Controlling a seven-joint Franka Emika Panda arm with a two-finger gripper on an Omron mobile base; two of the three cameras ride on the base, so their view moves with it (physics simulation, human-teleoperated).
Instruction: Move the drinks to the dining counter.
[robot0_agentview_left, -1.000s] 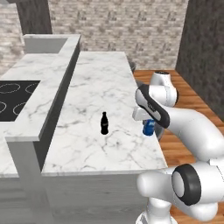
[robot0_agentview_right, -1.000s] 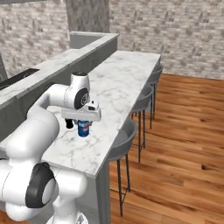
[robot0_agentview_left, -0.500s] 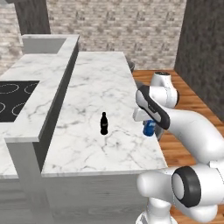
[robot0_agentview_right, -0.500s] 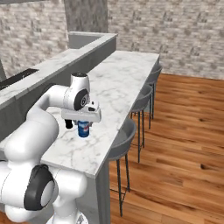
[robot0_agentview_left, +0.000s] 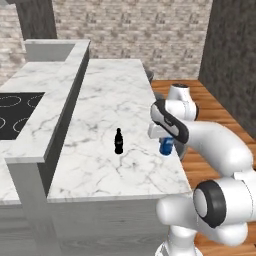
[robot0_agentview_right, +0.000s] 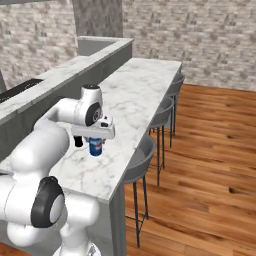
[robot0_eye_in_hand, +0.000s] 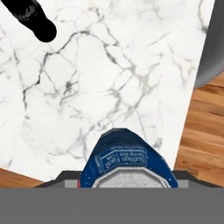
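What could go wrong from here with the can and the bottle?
1. The can stands close to the counter edge on the stool side, under the gripper; a sideways nudge might tip it off onto the wood floor.
2. If the can is let go while tilted, it might fall over and roll.
3. The bottle stands upright nearby on the counter; a wide swing of the arm toward it could knock it over.

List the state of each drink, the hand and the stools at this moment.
Black bottle: upright on the dining counter, standing free.
Blue soda can: upright, between the fingers of the hand, near the counter's stool-side edge.
Hand: closed on the can.
Stools: at the counter's edge, unoccupied.
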